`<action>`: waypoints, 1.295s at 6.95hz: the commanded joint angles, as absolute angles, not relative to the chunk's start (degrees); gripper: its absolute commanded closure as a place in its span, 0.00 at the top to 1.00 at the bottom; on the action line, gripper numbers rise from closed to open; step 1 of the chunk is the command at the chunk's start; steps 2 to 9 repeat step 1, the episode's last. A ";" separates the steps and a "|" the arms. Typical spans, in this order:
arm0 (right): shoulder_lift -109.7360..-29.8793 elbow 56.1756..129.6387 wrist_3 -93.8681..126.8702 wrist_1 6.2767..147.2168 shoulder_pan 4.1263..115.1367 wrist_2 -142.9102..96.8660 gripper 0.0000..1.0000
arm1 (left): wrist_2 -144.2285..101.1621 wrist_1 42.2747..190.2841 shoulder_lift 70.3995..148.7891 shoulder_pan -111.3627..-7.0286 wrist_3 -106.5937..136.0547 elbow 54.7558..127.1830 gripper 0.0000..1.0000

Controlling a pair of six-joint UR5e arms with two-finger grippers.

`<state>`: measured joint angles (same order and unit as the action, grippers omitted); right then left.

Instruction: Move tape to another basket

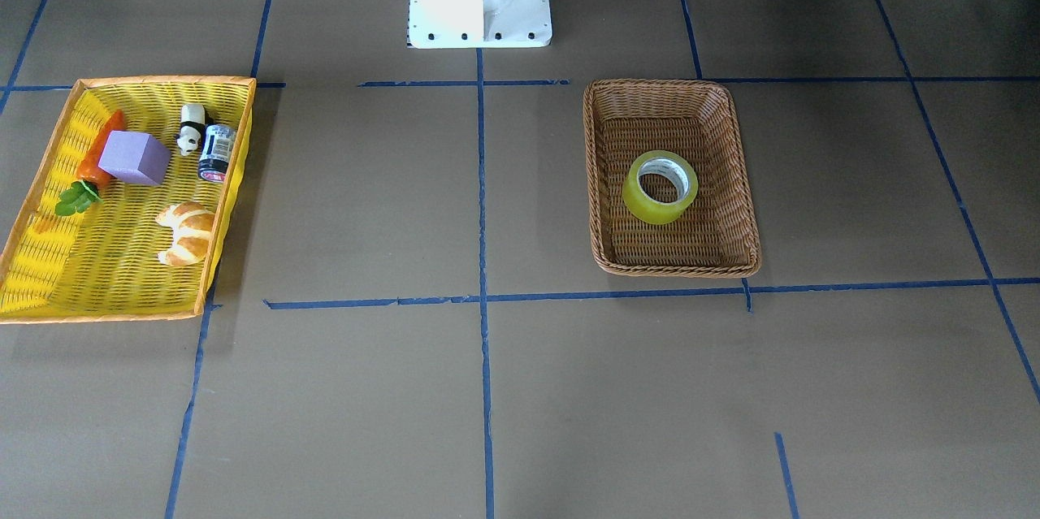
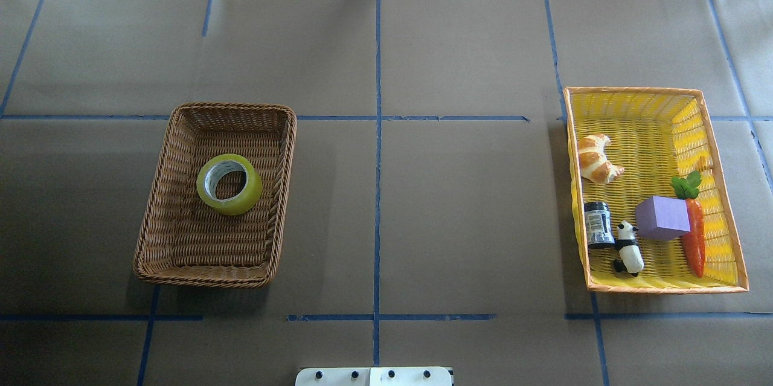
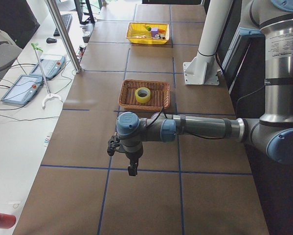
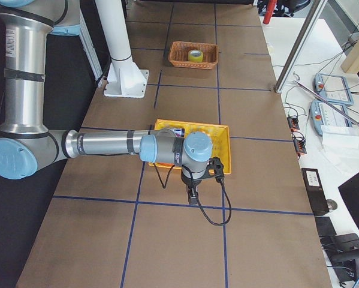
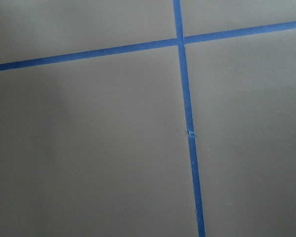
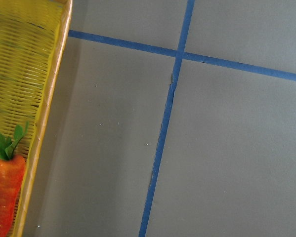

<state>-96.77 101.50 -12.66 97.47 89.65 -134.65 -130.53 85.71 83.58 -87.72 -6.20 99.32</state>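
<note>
In the view from the robot's left end, the left gripper (image 3: 131, 169) is hanging nearest the camera, pointing down over bare desk (image 2: 459, 223) and holding nothing. It is showing only in that side view, so I cannot tell whether its jaws are parted or closed. Its wrist camera is taking in nothing but desk and blue lines (image 5: 186, 118).

Just beyond it, farther along the desk, the basket (image 2: 235, 107) is sitting on the robot's left half. The tape (image 2: 229, 184) is lying flat near the middle of the basket floor, core hole facing up, clear of all four walls.

The right gripper (image 4: 193, 197) is hovering far off at the other end, beside the yellow basket (image 2: 655, 91). Its state, too, I cannot tell. A carrot (image 6: 7, 190) is showing at the edge of its wrist view.

So the left arm is clearly the nearer one. Any reach would be running from its gripper along the desk toward the robot's right, then straight down onto the upright rim of the roll. With the tape already resting in the brown basket and both arms standing clear, the move is looking finished.
</note>
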 commanded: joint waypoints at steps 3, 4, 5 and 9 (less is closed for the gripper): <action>-96.77 101.51 -12.66 97.47 89.65 -134.65 1.00 | -130.52 85.61 83.50 -87.71 -6.15 99.32 1.00; -96.77 101.51 -12.66 97.47 89.65 -134.65 1.00 | -130.52 85.61 83.50 -87.71 -6.15 99.32 1.00; -96.77 101.51 -12.66 97.47 89.65 -134.65 1.00 | -130.52 85.61 83.50 -87.71 -6.15 99.32 1.00; -96.77 101.51 -12.66 97.47 89.65 -134.65 1.00 | -130.52 85.61 83.50 -87.71 -6.15 99.32 1.00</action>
